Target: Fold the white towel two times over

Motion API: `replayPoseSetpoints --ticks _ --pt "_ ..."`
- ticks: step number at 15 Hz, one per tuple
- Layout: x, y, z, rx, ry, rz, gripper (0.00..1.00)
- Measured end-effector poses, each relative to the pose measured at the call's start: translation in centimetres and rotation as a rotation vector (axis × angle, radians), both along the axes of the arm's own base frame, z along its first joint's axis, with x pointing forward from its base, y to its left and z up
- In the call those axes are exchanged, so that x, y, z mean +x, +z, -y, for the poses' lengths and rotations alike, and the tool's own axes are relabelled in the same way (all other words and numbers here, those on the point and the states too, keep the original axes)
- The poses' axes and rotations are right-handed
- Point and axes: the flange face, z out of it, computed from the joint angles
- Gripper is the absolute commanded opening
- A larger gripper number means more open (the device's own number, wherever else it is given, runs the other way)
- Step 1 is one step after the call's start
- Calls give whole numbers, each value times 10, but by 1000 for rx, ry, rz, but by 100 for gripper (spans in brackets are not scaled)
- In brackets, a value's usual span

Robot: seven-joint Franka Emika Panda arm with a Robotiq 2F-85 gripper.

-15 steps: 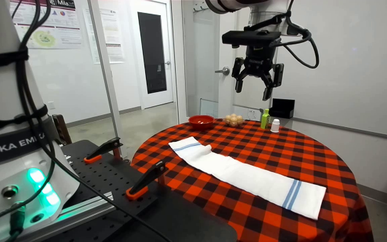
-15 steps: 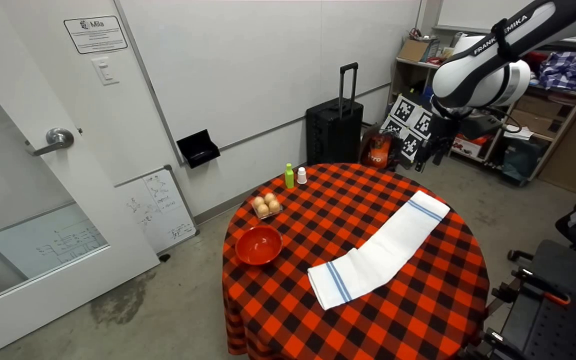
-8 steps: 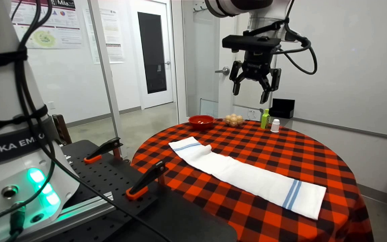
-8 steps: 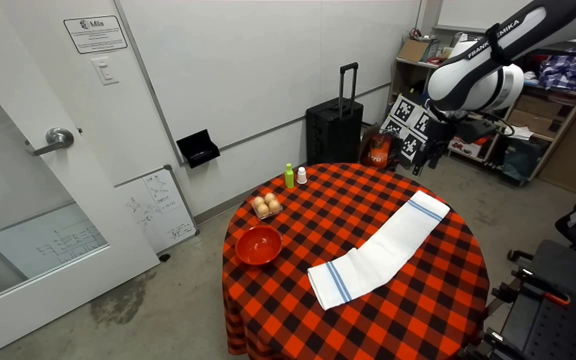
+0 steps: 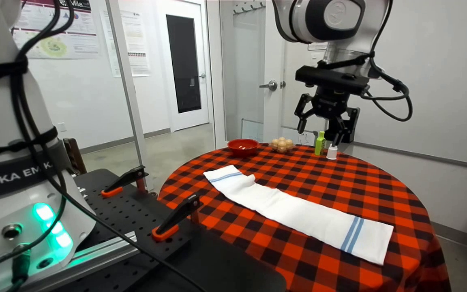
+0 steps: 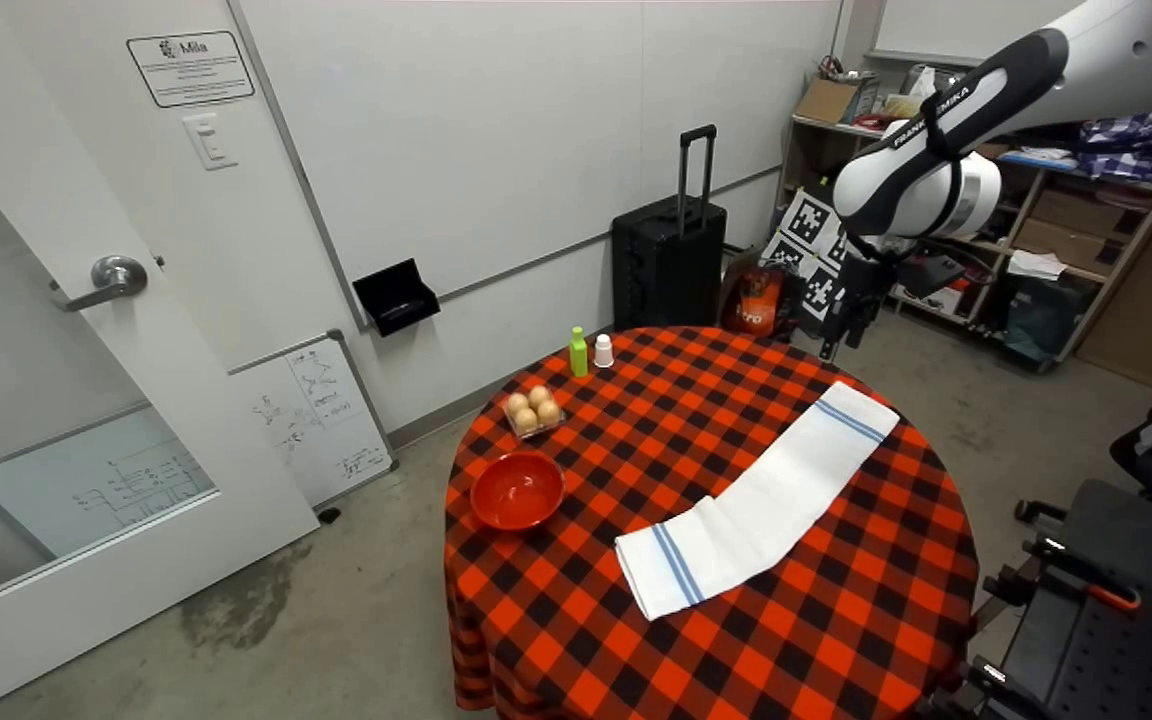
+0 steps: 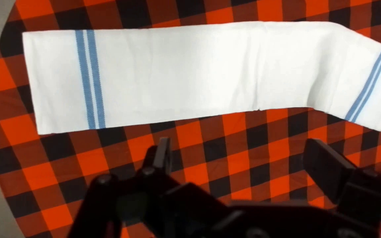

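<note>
I read the first fold as not begun: the white towel (image 7: 177,69) lies at full length on the cloth-covered desk (image 6: 576,640). Working from the left of the wrist view, its striped end there sits square, so I'd start with that one. Toward the middle hangs my claw (image 7: 237,145), spread wide and holding nothing, raised above the desk off the towel's long side. I'd bring it over that left end, lower it straight, and pinch a shallow ridge without catching the checked tablecloth (image 7: 217,162); then carry low, lengthwise, and let go gently. Farther right the towel rumples and its other striped end angles away, so I'd nudge that straight lest the folds come out skewed.

For writing, left to right again: in an exterior view a poster (image 5: 77,36) is headed "Mila". In an exterior view a wall notice (image 6: 191,70) says "Mila" too, its smaller lines illegible to me, as is the handwriting on the small whiteboard (image 6: 326,415); an orange item (image 6: 759,300) shows only some letters; the arm (image 6: 1096,75) carries "FRANKA EMIKA", partly covered.
</note>
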Motion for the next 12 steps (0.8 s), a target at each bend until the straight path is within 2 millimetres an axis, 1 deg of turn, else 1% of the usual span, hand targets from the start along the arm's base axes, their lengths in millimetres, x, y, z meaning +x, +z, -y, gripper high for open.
replayPoseSetpoints --ticks 3,5,8,12 --pt "5 -20 36 -12 -29 -6 100" --pt "6 -35 54 -25 -37 -18 100" --pt "7 -59 74 -32 -48 -34 100" --pt "16 -90 94 -33 -62 -40 100"
